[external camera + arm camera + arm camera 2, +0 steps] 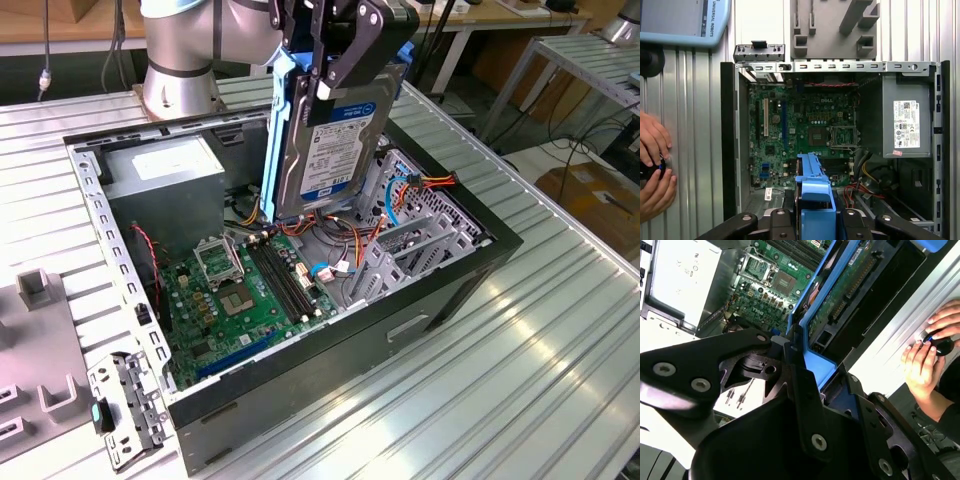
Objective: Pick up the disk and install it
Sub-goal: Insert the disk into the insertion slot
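One claw (pixel 315 80) grips the one disk (pixel 328 150), held on edge over one open computer case (pixel 430 300). Two hands (pixel 652 145) rest beside it.

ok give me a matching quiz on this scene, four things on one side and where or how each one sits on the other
Things:
1. disk
2. motherboard
3. power supply
4. person's hands

States:
A. green, flat on the floor of the case
B. on the table, beside the case
C. upright, clamped in the jaws
D. grey box with a white sticker

Pairs: 1-C, 2-A, 3-D, 4-B
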Controlling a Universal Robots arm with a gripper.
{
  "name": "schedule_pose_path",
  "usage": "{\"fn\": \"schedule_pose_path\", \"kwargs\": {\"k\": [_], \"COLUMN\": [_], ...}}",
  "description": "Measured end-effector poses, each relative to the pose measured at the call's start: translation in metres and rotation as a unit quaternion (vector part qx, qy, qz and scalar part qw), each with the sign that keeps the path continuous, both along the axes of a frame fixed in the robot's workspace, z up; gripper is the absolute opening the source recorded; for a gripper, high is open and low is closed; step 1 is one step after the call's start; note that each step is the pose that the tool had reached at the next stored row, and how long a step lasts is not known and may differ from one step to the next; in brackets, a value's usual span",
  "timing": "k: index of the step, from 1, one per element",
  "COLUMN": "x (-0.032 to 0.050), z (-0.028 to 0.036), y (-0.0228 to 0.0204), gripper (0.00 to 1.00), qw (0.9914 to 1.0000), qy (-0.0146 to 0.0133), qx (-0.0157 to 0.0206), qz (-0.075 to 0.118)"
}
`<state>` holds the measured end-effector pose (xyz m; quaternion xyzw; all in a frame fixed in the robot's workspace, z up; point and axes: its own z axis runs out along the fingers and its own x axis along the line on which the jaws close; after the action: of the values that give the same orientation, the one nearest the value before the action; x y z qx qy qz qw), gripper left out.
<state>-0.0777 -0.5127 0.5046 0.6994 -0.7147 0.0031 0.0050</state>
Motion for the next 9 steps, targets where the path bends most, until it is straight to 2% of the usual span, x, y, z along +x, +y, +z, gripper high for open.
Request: {"fn": "schedule_pose_path", "kwargs": {"k": [9], "x": [0.0003], "z": [0.0000], "y": [0.0000], "gripper": [0.37], "qw": [1.00000], "qy": [0.0000], "qx": [0.0000], "qz": [0.000]}}
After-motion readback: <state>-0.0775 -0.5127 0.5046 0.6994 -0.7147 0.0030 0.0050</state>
